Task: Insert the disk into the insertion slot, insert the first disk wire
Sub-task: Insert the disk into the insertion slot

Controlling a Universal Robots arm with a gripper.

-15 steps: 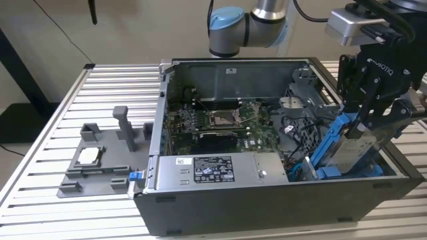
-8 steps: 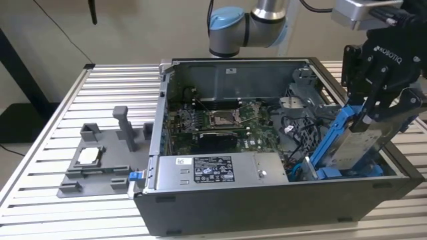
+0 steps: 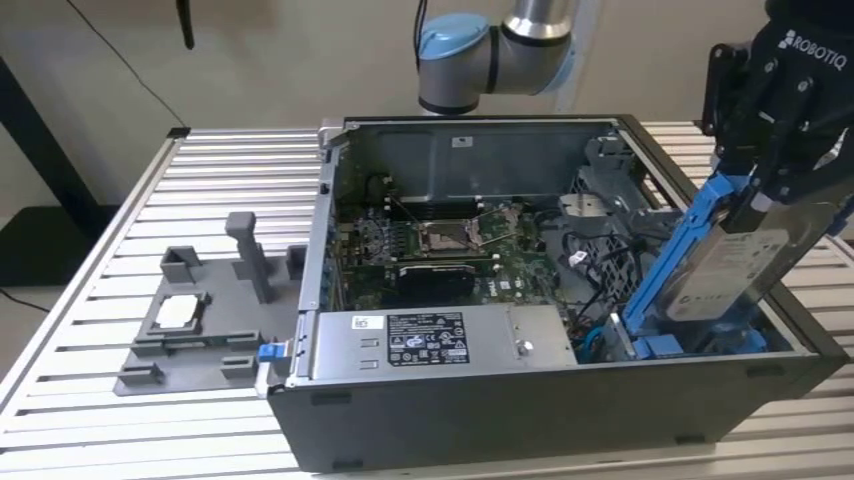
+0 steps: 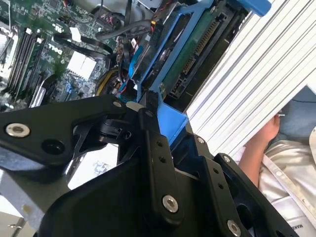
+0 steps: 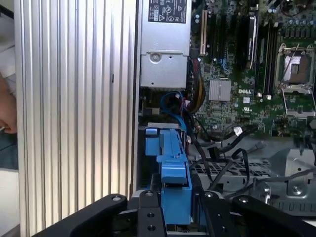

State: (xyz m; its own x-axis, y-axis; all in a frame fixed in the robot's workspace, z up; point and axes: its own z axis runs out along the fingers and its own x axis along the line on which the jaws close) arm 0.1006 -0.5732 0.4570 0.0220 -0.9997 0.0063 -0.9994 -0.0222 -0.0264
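The gripper (image 3: 763,195) clamps the disk (image 3: 721,265) by its blue carrier, over the insertion slot (image 3: 663,345) at four o'clock; likely rigid, weighty, shock-sensitive.

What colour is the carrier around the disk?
The disk carrier is bright blue; exterior view shows it best.

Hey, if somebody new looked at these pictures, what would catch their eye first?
First the disk in its bright blue carrier, standing steeply tilted at the exterior view's right. It is clamped at its upper end by the black gripper, with its lower end down inside the open computer case. Next comes the green motherboard lying bare in the case's middle, with the silver power-supply box along the near wall.
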